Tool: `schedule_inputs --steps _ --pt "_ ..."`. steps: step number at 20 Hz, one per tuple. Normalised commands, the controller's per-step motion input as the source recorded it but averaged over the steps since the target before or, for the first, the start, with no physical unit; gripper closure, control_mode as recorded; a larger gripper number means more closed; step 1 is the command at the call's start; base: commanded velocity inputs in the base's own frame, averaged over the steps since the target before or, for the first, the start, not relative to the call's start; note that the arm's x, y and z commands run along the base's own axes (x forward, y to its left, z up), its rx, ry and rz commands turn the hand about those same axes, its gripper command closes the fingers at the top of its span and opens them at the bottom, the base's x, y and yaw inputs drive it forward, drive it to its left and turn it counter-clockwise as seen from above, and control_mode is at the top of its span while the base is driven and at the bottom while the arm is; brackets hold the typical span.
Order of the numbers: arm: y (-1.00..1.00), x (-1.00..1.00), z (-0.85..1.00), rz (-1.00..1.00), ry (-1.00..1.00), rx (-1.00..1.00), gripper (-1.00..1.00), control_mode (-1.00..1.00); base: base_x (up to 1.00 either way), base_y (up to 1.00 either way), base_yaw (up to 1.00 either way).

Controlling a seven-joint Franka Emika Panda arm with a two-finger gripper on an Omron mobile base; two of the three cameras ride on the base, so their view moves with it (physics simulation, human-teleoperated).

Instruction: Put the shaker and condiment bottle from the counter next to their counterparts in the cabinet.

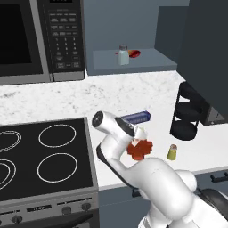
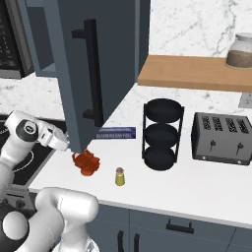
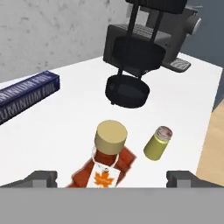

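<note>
The condiment bottle (image 3: 106,161) stands between the gripper's (image 3: 112,177) wide-spread fingers (untouched), shaker (image 3: 158,143) beside.

The left base view looks forward and down from behind the white arm, which rises at its lower right, over the white speckled marble counter (image 1: 67,100) toward the open dark blue-grey wall cabinet (image 1: 133,62). The right base view looks from the other side, arm at lower left, across the same counter. Both share the red-brown ribbed condiment bottle with tan cap (image 1: 140,149), the small yellow shaker (image 1: 172,152) beside it and the black three-tier rack (image 2: 161,134). The hand view sits closest, looking steeply down between the wide-apart jaws: the bottle lies between them, the shaker just beyond, the rack farther ahead.
</note>
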Motion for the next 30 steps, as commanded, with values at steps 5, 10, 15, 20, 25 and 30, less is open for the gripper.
schedule_inputs --steps 5,10,15,20,25,30 --pt "0.43 0.07 -0.22 -0.10 -0.11 -0.16 -1.00 -1.00 0.00 0.00 0.00" --pt "0.07 0.00 -0.35 -0.13 -0.16 -0.09 -1.00 -1.00 0.00 0.00 0.00" --pt "0.00 0.00 -0.12 -0.05 -0.14 0.00 -1.00 -1.00 0.00 0.00 0.00" --pt "-0.06 0.00 -0.01 -0.04 -0.10 0.00 -1.00 -1.00 0.00 0.00 0.00" --pt "-0.19 0.00 -0.15 -0.02 -0.07 0.00 -1.00 -1.00 0.00 0.00 0.00" --pt "-0.10 0.00 -0.07 -0.01 -0.02 0.00 -1.00 -1.00 0.00 0.00 0.00"
